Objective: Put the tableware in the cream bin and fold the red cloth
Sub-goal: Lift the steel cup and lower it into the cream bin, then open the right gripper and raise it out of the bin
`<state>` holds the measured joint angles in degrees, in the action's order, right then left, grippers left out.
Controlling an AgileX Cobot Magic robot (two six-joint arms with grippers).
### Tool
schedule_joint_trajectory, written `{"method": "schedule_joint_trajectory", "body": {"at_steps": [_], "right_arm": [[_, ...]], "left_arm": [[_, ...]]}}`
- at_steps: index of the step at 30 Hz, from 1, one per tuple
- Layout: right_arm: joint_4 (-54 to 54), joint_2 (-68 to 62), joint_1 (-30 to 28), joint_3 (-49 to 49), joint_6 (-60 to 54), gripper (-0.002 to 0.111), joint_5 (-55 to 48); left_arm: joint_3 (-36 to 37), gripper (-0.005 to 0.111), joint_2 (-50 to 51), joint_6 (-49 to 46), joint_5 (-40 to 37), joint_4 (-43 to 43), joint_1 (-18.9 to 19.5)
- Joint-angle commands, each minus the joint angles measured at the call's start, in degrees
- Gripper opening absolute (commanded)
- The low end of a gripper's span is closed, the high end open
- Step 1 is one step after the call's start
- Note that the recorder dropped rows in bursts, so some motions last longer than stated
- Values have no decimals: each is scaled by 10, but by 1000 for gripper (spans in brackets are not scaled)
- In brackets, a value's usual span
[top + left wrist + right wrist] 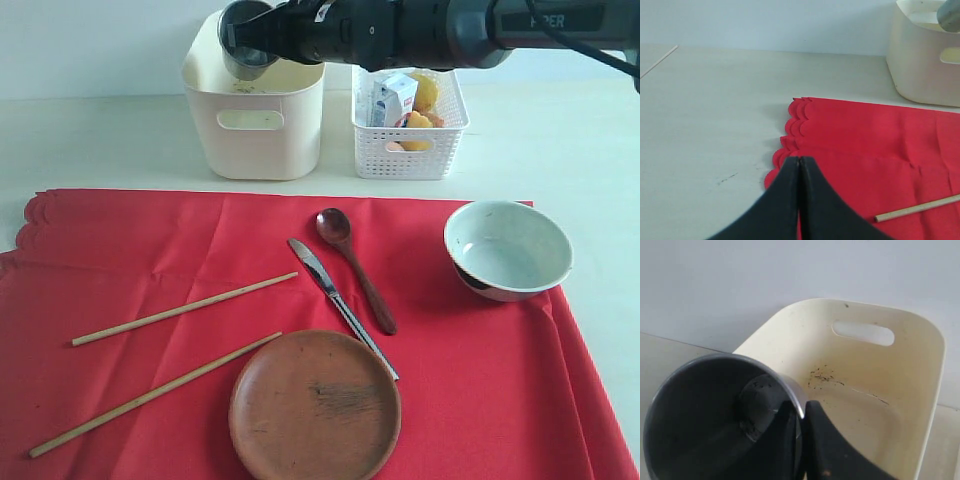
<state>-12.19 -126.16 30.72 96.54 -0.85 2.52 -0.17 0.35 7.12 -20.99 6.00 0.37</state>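
Observation:
My right gripper (268, 42) reaches across to the cream bin (255, 130) and is shut on the rim of the steel cup (243, 45), which it holds tilted over the bin's opening. In the right wrist view one finger is inside the cup (700, 405) and one outside, with the bin's (875, 380) inside below them. On the red cloth (450, 380) lie the bowl (508, 250), brown plate (315, 405), wooden spoon (355, 265), knife (340, 305) and two chopsticks (185, 309) (155, 395). My left gripper (799, 160) is shut with nothing in it, over the cloth's scalloped edge (795, 125).
A white lattice basket (410, 150) with a milk carton and yellow food stands right of the cream bin. Bare pale table surrounds the cloth on the left and far side. The cloth runs off the exterior view's near edge.

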Motion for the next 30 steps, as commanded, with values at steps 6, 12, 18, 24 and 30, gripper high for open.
{"method": "schedule_joint_trajectory", "body": {"at_steps": [6,12,18,24,30], "right_arm": [[3,1,-1,5,-1,0,3],[4,1,-1,5,-2,7,1],[4,1,-1,5,-33,33,1],[4,4,-1,5,-68,54,4],[4,72,-1,5,-66,57,-111]], "left_arm": [[2,0,-3,0,4,-1,-4],[2,0,-3,0,4,-1,-4],[2,0,-3,0,4,-1,-4],[2,0,-3,0,4,-1,-4],[2,0,-3,0,4,-1,-4]]}}
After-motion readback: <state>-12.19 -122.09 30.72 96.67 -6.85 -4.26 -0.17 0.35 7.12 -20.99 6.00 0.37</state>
